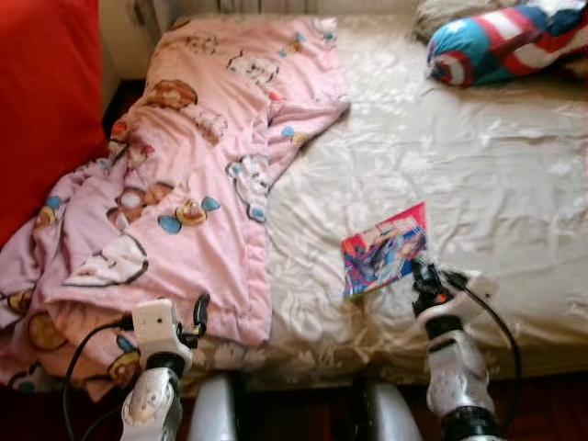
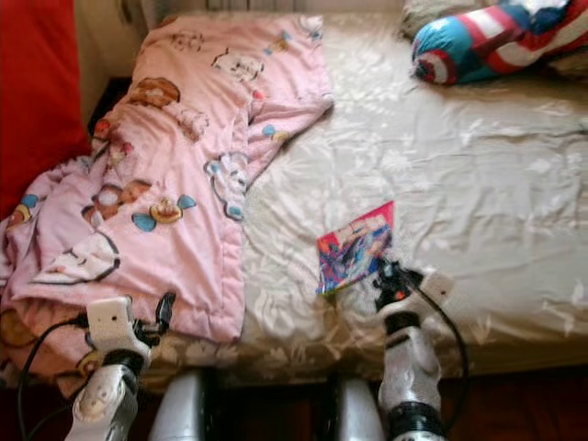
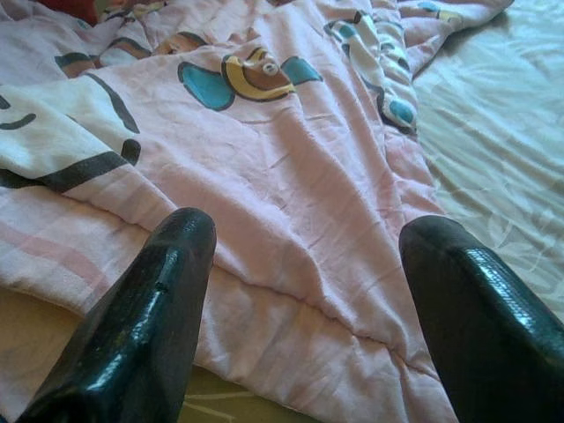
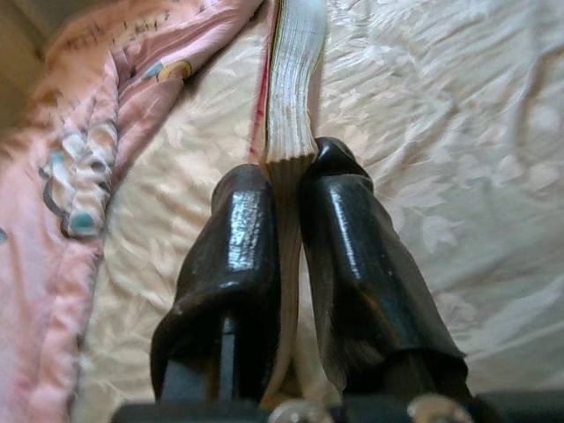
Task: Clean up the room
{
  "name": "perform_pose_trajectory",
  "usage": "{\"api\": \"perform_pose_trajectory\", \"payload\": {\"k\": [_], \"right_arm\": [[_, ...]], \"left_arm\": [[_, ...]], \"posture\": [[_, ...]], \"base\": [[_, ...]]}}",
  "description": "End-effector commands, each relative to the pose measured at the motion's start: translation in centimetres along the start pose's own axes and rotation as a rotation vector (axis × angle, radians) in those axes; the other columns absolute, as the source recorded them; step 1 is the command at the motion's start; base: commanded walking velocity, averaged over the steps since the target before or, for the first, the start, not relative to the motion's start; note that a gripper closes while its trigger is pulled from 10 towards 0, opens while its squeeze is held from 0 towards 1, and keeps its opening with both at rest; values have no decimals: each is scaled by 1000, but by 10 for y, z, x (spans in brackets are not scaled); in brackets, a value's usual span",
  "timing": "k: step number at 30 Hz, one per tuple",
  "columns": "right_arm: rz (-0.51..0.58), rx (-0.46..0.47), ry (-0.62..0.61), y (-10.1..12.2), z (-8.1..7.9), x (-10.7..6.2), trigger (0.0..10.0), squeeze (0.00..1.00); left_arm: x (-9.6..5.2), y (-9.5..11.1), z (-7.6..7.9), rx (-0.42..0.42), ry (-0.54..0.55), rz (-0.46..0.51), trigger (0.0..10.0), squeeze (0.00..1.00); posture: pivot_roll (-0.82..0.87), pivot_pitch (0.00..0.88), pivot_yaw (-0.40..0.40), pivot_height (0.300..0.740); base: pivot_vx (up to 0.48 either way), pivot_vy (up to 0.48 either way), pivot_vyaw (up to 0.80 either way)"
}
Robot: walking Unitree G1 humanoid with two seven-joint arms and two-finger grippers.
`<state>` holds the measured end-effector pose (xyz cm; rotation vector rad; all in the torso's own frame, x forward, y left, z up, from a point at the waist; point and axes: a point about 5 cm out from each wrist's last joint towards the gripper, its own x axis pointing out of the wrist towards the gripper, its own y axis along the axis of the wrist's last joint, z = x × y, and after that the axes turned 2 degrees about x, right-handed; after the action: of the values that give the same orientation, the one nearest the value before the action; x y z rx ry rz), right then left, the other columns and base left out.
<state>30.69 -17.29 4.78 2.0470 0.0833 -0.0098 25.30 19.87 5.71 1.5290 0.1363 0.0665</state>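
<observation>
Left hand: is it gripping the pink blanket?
No: the left hand has its fingers spread apart above the pink blanket, closed on nothing.

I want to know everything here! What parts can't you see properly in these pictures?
- Book: cover words too blurry in the eye views; the right tool hides its corner.
- Striped pillow: cut off by the top edge.
- Pink blanket: the bed beneath is covered.
- Left tool: open, blocks the blanket's edge.
</observation>
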Motion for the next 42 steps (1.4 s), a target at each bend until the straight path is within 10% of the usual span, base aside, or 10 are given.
{"api": "perform_pose_trajectory", "payload": {"k": [1, 20, 42], "right_arm": [[32, -25, -8, 4, 0, -1, 10000, 0], [21, -68, -41, 4, 0, -6, 10000, 0], [4, -91, -53, 0, -7, -3, 10000, 0]], "left_arm": [[-5, -8, -1, -19, 18, -26, 10000, 0], [-5, -18, 7, -45, 5, -36, 10000, 0], [-1, -14, -3, 29, -12, -21, 10000, 0]], "posture": [[18, 79, -50, 608], [0, 0, -55, 738], [-5, 43, -39, 740]], "base": [[0, 0, 0], [0, 0, 0], [0, -212, 0]]}}
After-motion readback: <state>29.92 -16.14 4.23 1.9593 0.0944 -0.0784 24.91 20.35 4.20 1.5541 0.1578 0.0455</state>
